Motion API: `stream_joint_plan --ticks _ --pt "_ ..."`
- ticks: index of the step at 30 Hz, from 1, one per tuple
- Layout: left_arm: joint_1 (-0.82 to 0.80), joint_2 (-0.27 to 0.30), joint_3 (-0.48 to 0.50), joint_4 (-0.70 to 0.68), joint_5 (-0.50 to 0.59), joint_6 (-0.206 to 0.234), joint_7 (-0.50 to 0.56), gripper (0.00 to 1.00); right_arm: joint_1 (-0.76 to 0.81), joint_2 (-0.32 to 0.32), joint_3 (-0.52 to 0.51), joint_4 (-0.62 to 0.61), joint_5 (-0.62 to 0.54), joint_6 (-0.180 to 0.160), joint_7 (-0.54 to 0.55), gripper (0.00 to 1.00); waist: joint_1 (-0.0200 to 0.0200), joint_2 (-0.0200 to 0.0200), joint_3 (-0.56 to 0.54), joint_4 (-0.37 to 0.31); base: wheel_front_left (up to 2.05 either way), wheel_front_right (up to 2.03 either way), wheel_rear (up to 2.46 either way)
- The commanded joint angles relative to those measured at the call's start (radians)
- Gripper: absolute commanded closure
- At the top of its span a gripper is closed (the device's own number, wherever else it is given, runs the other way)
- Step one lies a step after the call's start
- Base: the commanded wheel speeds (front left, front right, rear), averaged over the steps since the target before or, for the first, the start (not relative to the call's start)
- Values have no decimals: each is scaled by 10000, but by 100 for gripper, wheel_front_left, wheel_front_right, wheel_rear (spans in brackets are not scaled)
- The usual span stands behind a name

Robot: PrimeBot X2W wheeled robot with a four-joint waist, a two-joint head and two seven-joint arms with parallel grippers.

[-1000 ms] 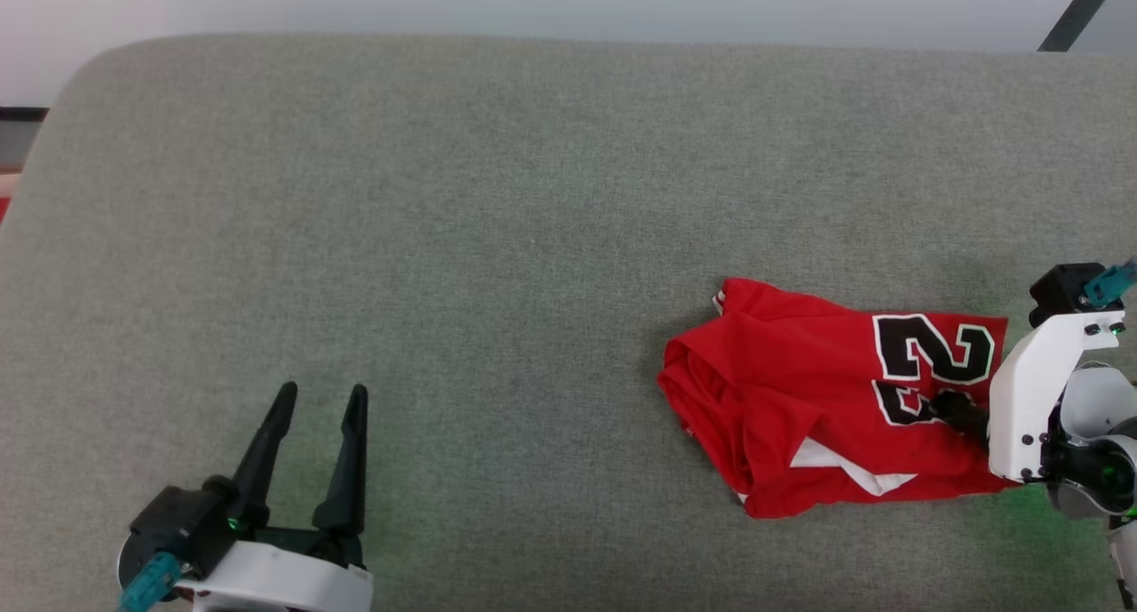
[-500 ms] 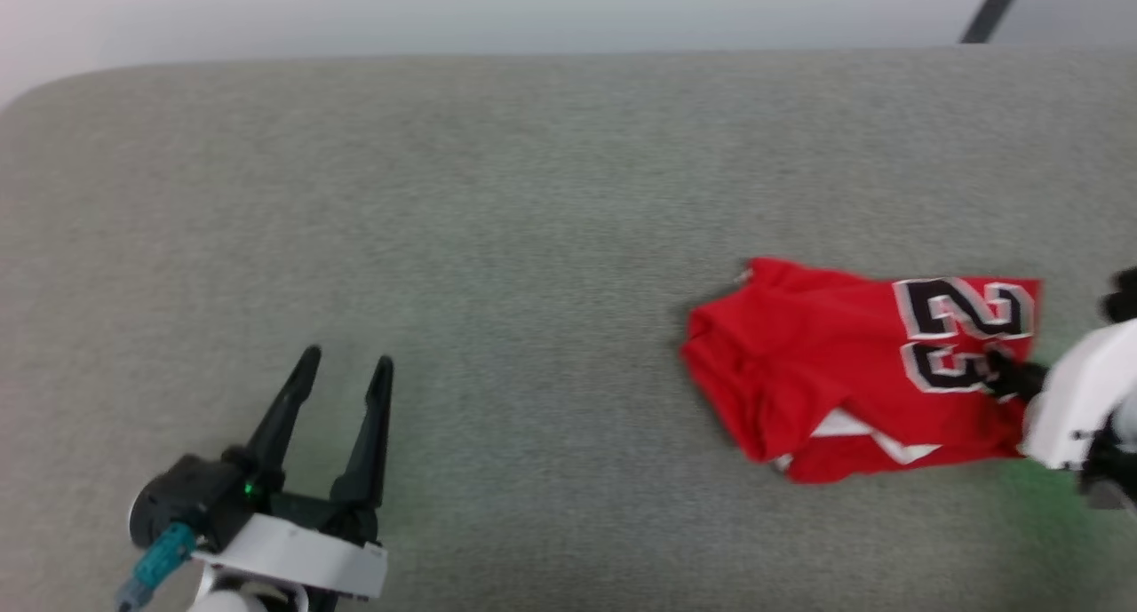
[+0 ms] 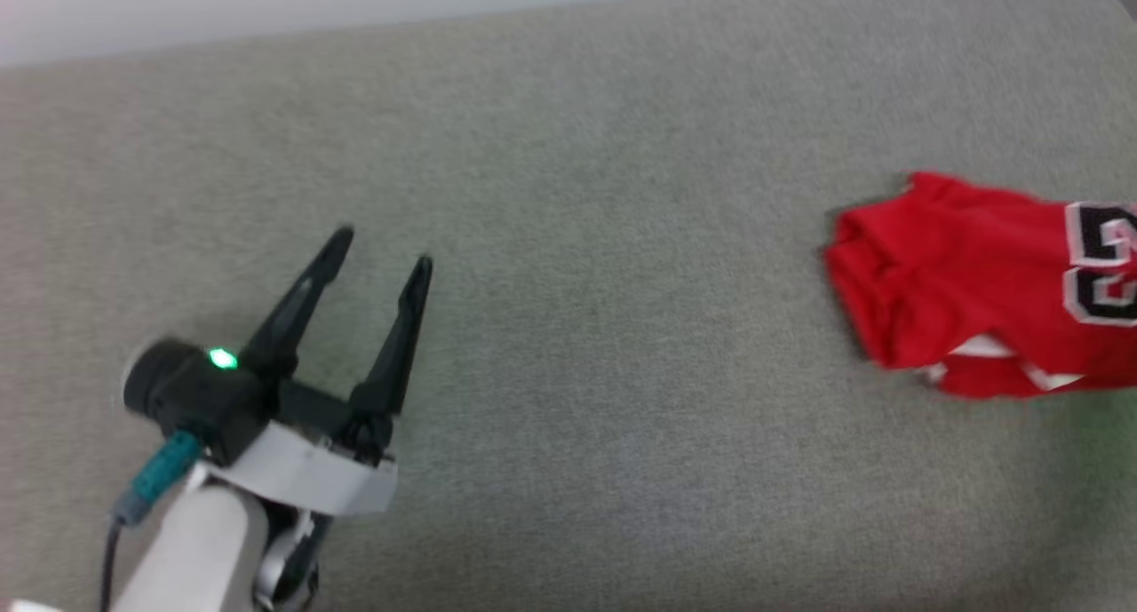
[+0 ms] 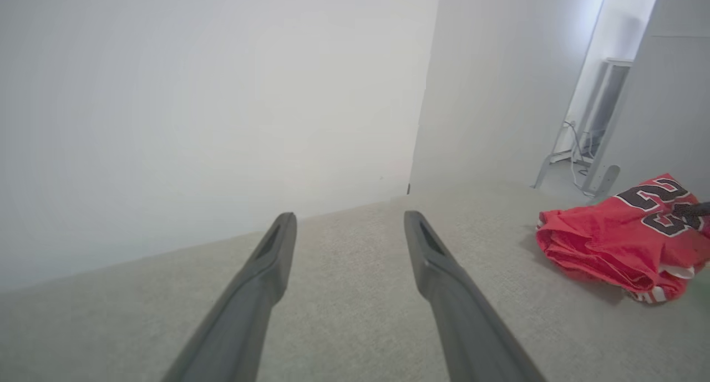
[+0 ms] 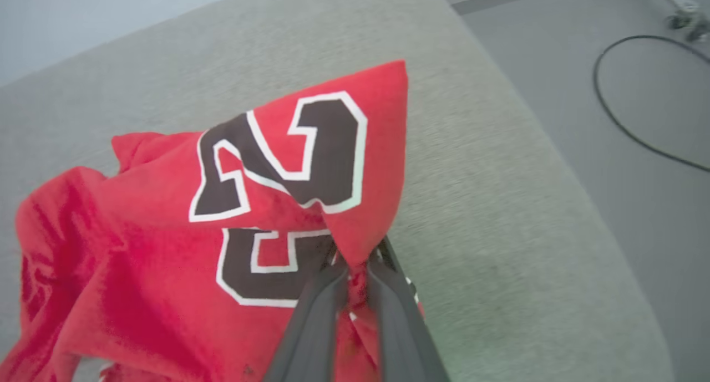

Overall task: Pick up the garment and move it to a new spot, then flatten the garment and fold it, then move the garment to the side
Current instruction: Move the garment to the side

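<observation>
Count: one crumpled red jersey garment [image 3: 959, 283] with white sleeve parts and two black white-outlined numerals; two hands, each with two long dark fingers [image 4: 272, 271]. The garment lies bunched on the grey fabric-topped desk [image 3: 568, 194], far right side, close to the desk's rounded right corner. The head view is blurred and cuts the garment off at the frame border. Right wrist view: the right hand [image 5: 358, 265] is pinched nearly closed on a fold of the garment [image 5: 138, 232] just right of the lower numeral, with red cloth squeezed between both fingers and standing up in a peak above them. The left hand [image 3: 382, 250] is over the desk's left part, well apart from the garment, fingers spread wide with nothing between them. It has one green light [image 3: 222, 359] lit on its black body and one teal connector [image 3: 164, 470] at the wrist. Left wrist view: the left hand [image 4: 349, 218] has bare desk between its fingers. The garment [image 4: 610, 243] is off to the right, with one dark finger of the right hand touching it at the numerals. A plain white wall [image 4: 194, 93] stands behind the desk. Between the two hands: bare desk. Beyond the desk edge: grey floor [image 5: 554, 49] with one black cable [image 5: 596, 74] looped on it.
</observation>
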Motion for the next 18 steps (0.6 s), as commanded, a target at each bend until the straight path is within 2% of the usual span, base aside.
stream_joint_plan --ticks 1,10,18 --pt "-279 133 -48 -71 -66 -36 4 0 -220 -72 -119 101 -167 -4 -135 100 0 0 531 -361 0 0 0" --pt "-1675 836 -366 -287 73 -35 4 0 -1721 -589 -306 1081 -1819 -4 -1066 100 0 0 1478 -435 0 0 0" --pt "-2397 1259 -316 -375 472 -32 4 0 -3194 -642 -413 2353 -3152 -5 -1747 100 0 0 2102 -340 0 0 0"
